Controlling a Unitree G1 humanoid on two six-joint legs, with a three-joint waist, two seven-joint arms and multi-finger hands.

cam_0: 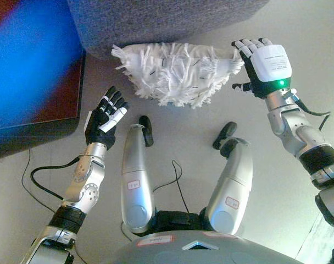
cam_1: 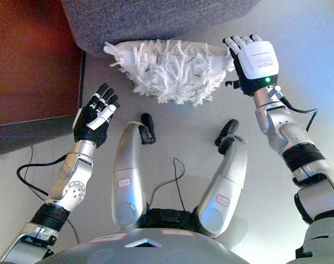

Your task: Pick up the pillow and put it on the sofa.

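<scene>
The left hand [cam_0: 105, 119] is nearest the camera, raised over the floor [cam_0: 183, 140] at the lower left of the pillow [cam_0: 175, 72], palm turned inward, fingers released and spread, holding nothing and well short of the pillow's fringe. The pillow itself, white and shaggy with a tasselled edge, lies on the floor tight against the base of the grey sofa [cam_0: 156, 19], its far side tucked against or slightly under the sofa front; it is not yet lifted.

The right hand [cam_0: 264, 66] is at the pillow's right end, its back to the camera and its fingers stretched straight upward just beside the tassels, touching or almost touching them; it grips nothing that can be seen.

Judging by this, the step in hand is the approach: only the right hand is at the pillow, the left still well short of it. The next move likely calls for the right hand to close on the pillow's right end, then for the pillow to be raised clear of the sofa's edge onto the seat above.

Around it, a dark red-brown piece of furniture [cam_1: 29, 66] with a black lower edge stands on the left, close beside the sofa's corner. It narrows the room for the left arm's reach, and the overhang of the sofa front may snag the pillow as it comes up.
</scene>
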